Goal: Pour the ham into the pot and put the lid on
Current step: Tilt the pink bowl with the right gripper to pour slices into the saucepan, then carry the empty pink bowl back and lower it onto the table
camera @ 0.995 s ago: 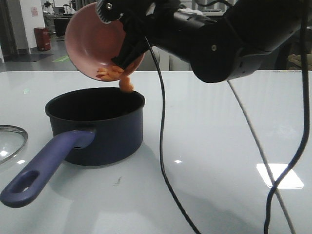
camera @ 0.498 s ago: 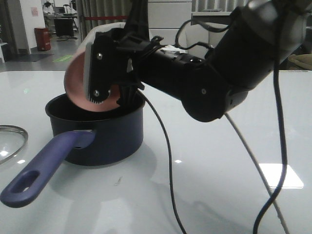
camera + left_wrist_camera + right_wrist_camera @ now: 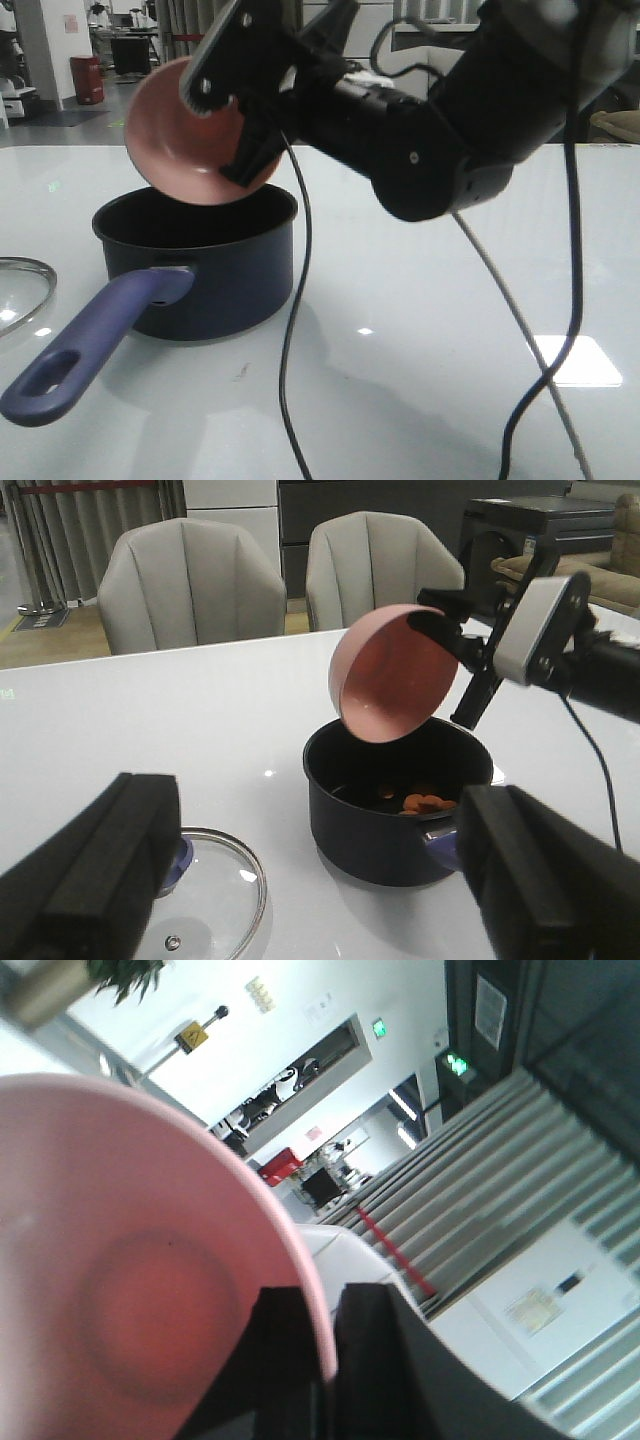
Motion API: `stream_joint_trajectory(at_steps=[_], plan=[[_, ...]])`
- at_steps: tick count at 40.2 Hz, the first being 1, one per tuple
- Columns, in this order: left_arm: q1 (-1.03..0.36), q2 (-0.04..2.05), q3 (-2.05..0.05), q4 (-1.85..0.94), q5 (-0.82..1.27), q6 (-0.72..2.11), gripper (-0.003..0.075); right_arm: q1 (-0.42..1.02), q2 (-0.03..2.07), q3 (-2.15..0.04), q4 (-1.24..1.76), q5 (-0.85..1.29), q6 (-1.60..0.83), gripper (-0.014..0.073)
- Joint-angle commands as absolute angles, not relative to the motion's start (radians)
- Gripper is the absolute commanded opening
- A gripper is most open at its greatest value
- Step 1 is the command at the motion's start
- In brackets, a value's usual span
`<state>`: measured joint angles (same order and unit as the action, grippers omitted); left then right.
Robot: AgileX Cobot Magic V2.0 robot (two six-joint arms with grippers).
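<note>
Tipping steeply above the pot (image 3: 195, 262), a pink bowl (image 3: 188, 135) hangs in the upper left of the front view, its inside bare and facing down and toward the camera. The right claw (image 3: 262, 135) is clenched on the bowl's rim at the bowl's right side; in the right wrist view one dark finger (image 3: 270, 1360) lies inside the bowl and the other outside, with the rim pinched between them. The black right arm (image 3: 440, 120) stretches from the upper right of the front view toward the bowl, and cables (image 3: 292, 330) droop from it down to the white worktop (image 3: 450, 300).

The pot stands on the worktop at left centre of the front view, directly beneath the bowl, with its long purple-blue handle (image 3: 85, 350) running toward the lower left corner and showing a hole at the end. In the left wrist view the ham (image 3: 420, 802) lies as small orange chunks on the pot's floor, on the side nearer the handle.

The lid (image 3: 205, 900) rests flat on the worktop beside the pot, apart from it; only its rim edge shows at the far left of the front view, while the left wrist view shows its clear glass and part of its blue knob behind a finger. The left claw (image 3: 320, 890) is released, its two dark fingers (image 3: 95, 865) spread wide at the lower corners of the left wrist view and holding nothing.
</note>
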<state>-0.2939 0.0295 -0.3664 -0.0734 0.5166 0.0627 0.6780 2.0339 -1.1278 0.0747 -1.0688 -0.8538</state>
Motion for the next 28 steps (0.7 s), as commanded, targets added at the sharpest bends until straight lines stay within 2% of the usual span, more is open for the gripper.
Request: stream_joint_trajectory(at_steps=[1,11,18,28], plan=[[-0.302,0.040,-0.392,-0.083,0.445,0.066,0.0606,0.677,1.894,-1.169,0.116,-1.033,-0.695,0.0130],[-0.302,0.040,-0.392,-0.083,0.445,0.066,0.0606,0.676,1.742,-1.251,0.364,-0.565,-0.626,0.0130],[-0.302,0.040,-0.392,-0.083,0.445,0.066,0.0606,0.672,1.670,-1.299,0.423,-0.232,-0.626,0.0130],[-0.302,0.040,-0.392,-0.083,0.445,0.066,0.0606,0.630,1.625,-1.337,0.547,0.068,-0.626,0.0130]])
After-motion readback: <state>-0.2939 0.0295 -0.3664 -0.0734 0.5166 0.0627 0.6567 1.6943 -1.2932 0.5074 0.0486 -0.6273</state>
